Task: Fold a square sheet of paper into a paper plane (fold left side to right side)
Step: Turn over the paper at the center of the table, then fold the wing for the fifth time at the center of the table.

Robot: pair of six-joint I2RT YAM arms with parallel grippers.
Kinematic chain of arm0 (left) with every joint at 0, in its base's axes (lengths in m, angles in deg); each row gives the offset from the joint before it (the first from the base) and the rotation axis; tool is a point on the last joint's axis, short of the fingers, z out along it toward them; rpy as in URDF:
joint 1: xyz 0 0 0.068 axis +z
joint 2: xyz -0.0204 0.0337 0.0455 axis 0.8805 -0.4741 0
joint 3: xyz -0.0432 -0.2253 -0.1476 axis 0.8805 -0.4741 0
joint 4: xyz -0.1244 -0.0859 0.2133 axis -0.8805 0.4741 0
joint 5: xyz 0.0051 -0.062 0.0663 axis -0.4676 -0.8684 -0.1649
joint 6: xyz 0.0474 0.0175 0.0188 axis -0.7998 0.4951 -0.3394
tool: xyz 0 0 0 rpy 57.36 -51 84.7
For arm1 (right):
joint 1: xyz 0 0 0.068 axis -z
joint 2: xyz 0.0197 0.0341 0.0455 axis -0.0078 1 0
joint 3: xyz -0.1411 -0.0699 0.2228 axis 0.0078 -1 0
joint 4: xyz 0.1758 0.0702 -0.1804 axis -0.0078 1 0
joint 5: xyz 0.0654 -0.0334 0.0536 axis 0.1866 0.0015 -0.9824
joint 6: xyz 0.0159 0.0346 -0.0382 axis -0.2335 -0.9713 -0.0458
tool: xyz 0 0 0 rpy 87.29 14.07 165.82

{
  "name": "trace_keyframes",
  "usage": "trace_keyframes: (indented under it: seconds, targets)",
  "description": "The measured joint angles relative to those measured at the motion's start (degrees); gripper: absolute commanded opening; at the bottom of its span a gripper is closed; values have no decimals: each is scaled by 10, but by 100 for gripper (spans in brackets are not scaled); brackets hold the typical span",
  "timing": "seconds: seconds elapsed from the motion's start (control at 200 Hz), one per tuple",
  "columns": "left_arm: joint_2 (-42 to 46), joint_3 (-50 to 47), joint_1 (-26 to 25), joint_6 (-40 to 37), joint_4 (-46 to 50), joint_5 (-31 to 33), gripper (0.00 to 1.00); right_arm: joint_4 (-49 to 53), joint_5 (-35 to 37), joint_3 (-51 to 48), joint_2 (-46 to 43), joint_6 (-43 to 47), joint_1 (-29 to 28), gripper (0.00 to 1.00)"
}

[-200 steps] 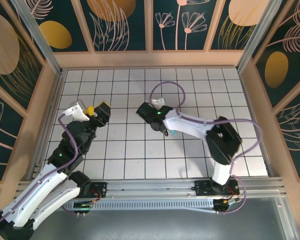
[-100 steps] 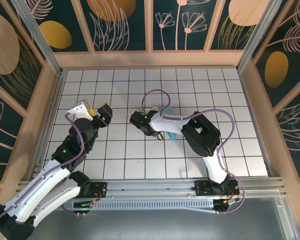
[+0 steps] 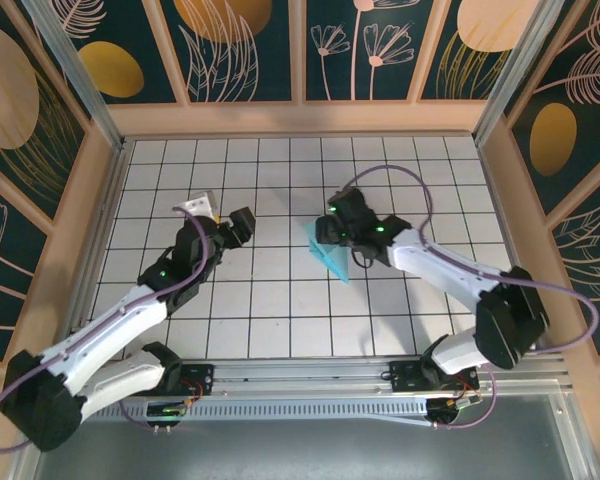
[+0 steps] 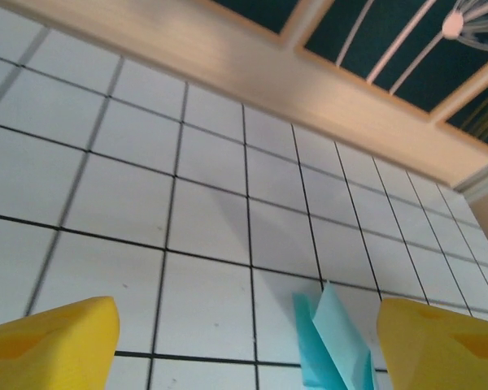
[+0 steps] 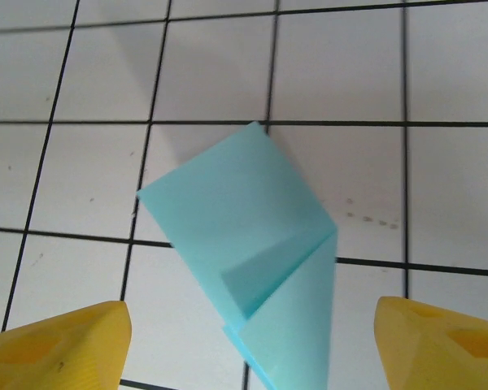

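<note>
Folded paper [image 5: 252, 244], near tip cut off at the frame edge, lies on the table [image 5: 89, 162] beneath the gaping, empty right pincer [image 5: 252, 341]; left pincer [image 4: 248, 345] gapes empty too.

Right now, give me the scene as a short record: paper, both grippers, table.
paper: turquoise paper, folded into a pointed shape with overlapping flaps, no longer a flat square
paper location: lying on the white grid table, near its middle
left gripper: open, holding nothing, paper ahead of it and untouched
right gripper: open, poised over the paper, one finger on each side, not touching it
fold status: not yet a slim dart
</note>
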Motion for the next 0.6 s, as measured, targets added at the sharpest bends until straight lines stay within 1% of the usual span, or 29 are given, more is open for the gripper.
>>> trace_keyframes:
  seconds: [0.175,0.315,0.45,0.601]
  targets:
    - [-95,24,0,35,-35,-73,77,-63,-87,-112,-90,-13,110,80]
    - [-165,31,-2,71,-64,-126,77,-107,-155,-194,-142,-33,202,80]
    - [-226,41,-10,102,-80,-163,77,-145,-211,-250,-165,-53,262,80]
    - [-295,73,-29,127,-95,-194,75,-187,-265,-301,-172,-79,313,80]
